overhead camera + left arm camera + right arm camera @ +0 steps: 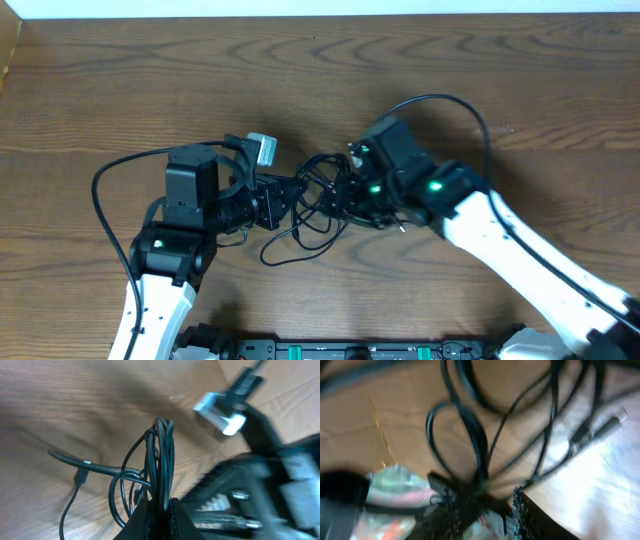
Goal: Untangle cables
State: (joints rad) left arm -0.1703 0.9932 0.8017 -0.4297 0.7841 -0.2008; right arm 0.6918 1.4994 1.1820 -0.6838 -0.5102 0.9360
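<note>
Risk: left gripper [161,506], centre-left, is clamped on several black strands of the cables [312,215] bunched mid-frame. Pulling could cinch the knot instead of freeing it. Right gripper [485,507] is buried in the tangle and blurred, so I cannot tell its hold; a cord may slip.

Pose: left arm reaches rightward, right arm reaches leftward from lower right.

Tangled black cables [318,203] between left tool [288,200], right tool [350,193].

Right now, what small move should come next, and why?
Probably pull the left end effector gently away from the right end effector: it is shut on a bundle of black cables, whose loops lie tangled between the two, so spreading may loosen them.
</note>
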